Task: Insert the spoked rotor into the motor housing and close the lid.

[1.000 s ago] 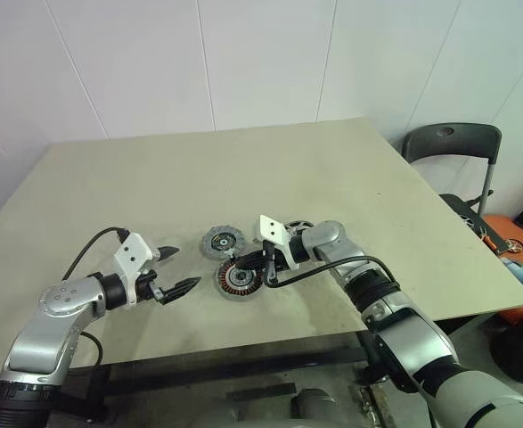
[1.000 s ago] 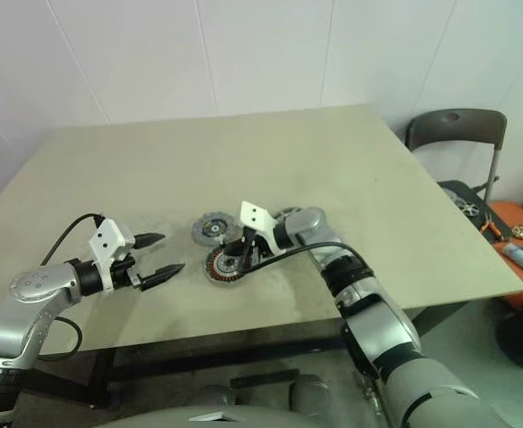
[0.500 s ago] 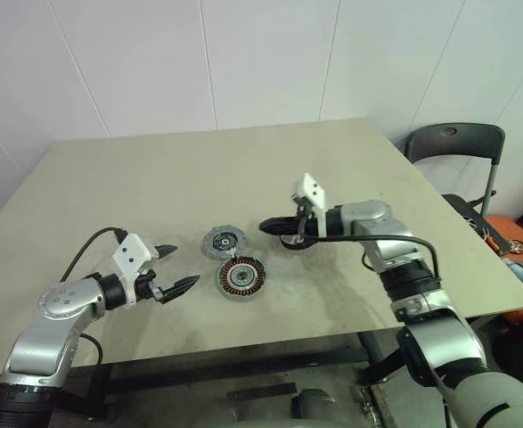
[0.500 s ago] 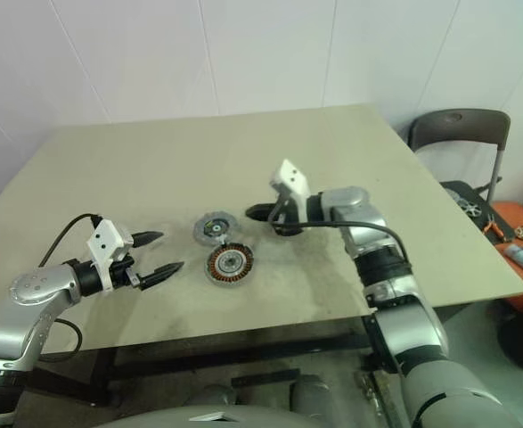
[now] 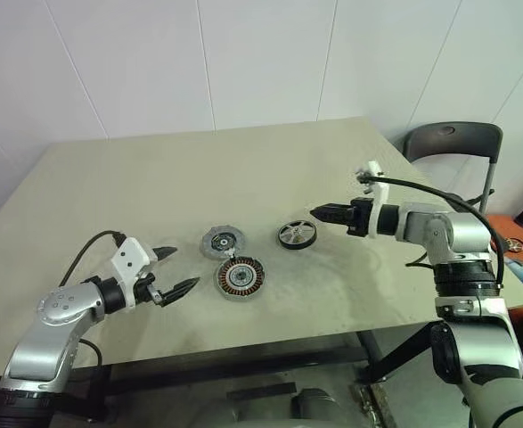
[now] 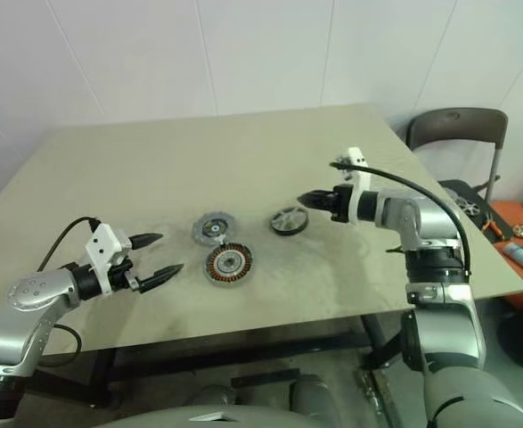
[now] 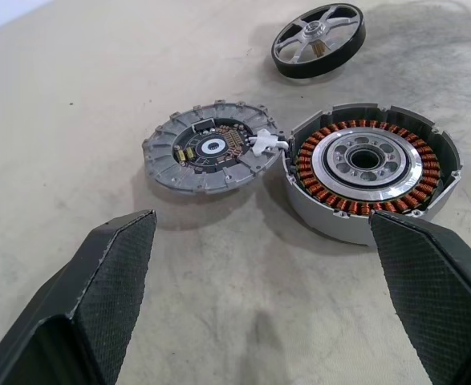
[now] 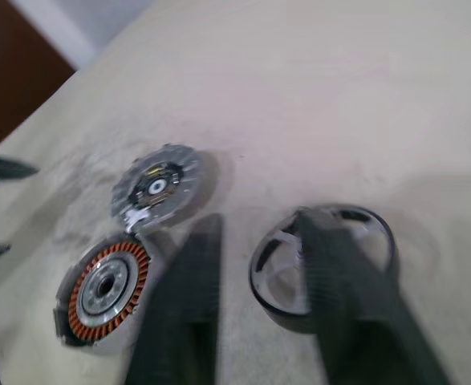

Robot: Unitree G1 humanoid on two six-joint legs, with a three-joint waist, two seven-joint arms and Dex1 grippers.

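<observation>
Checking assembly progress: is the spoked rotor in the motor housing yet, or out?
Out. The spoked rotor lies flat on the table, apart from the motor housing, whose copper windings are uncovered.

Head pair: two side-by-side views from above, facing forward and down over the tabletop (image 5: 270, 169), far enough to take in both arms, wall and a chair (image 5: 450, 143).
Left wrist view: low and close, looking along the left pincer (image 7: 263, 297) at three round parts.
Right wrist view: higher, looking along the right pincer (image 8: 267, 313) down at the same parts.
Shared by all: wheel (image 5: 297, 234), coil part (image 5: 241, 277), disc (image 5: 221, 241).
</observation>
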